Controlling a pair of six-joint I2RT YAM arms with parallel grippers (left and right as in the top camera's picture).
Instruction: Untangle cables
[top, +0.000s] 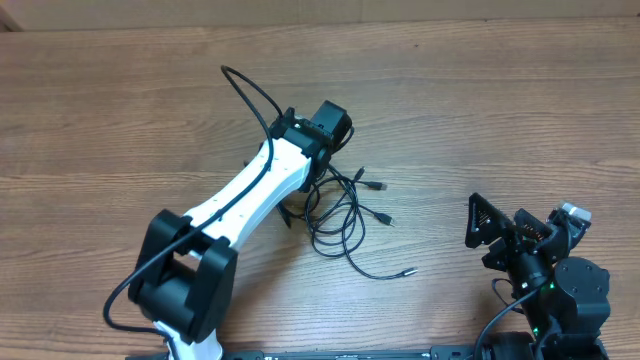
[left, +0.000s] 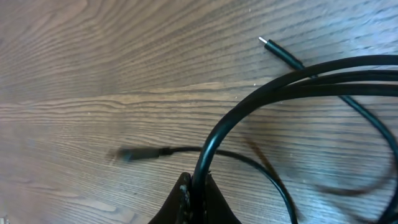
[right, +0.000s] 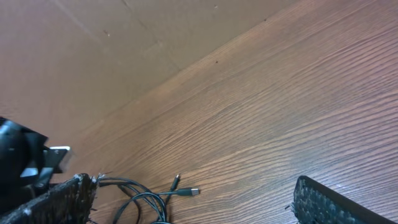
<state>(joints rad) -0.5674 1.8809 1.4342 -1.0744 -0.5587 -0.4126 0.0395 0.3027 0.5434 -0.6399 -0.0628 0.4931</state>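
Observation:
A tangle of thin black cables (top: 338, 212) lies on the wooden table (top: 480, 100) at the centre, with plug ends spread to the right (top: 381, 186). My left gripper (top: 325, 140) hangs over the tangle's top. In the left wrist view it (left: 194, 198) is shut on a thick black cable (left: 249, 99) that arcs up and to the right. A bare cable tip (left: 264, 42) and a blurred plug (left: 127, 154) lie nearby. My right gripper (top: 500, 235) is open and empty at the lower right, apart from the cables (right: 144, 194).
In the right wrist view a USB plug (right: 191, 191) points right between the gripper's wide-open fingers (right: 199, 208). A cardboard wall (right: 124, 50) stands beyond the table's far edge. A loose cable end (top: 408, 270) lies towards the right arm.

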